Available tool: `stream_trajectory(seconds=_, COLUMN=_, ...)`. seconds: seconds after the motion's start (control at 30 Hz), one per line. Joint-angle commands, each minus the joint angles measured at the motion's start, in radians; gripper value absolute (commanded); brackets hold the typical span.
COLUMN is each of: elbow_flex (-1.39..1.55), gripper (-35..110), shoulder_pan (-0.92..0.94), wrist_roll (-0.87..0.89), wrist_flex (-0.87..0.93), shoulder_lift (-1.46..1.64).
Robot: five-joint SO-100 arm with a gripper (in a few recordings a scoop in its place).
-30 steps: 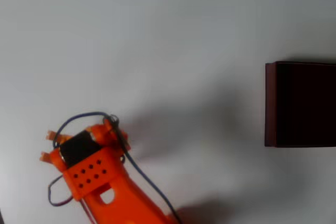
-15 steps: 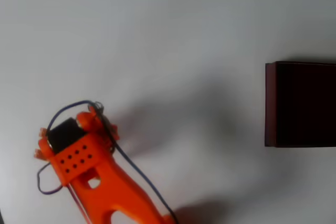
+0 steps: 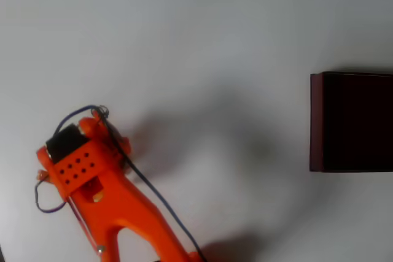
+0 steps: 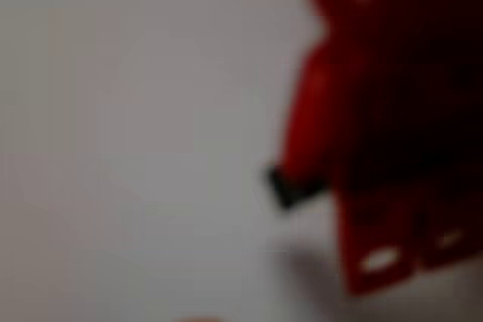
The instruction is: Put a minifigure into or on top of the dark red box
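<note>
A blurred, bright red minifigure takes up the right side of the wrist view, very close to the camera. One of its arms ends in a small black hand, its legs point down, and it throws a shadow on the white table. In the overhead view the dark red box stands at the right edge, its near-black inside facing up. My orange arm is at the lower left, far from the box. Its wrist block covers the gripper fingers, so I cannot make out how the jaws stand or whether they touch the figure.
The white tabletop stretches bare between the arm and the box. A blue wire loops around the arm's wrist and trails down to the lower edge.
In the overhead view the arm's head has swung left and a little upward, away from the box. The box has not moved.
</note>
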Motion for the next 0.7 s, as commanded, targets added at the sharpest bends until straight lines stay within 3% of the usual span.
stream_trajectory(seconds=0.0, elbow_flex=-0.041, gripper=25, shoulder_pan=-0.032, wrist_roll=0.002, wrist_flex=0.025, shoulder_lift=-0.005)
stream_trajectory(seconds=0.67, elbow_flex=-0.094, gripper=25, shoulder_pan=-0.040, wrist_roll=-0.023, wrist_flex=0.018, shoulder_lift=-0.109)
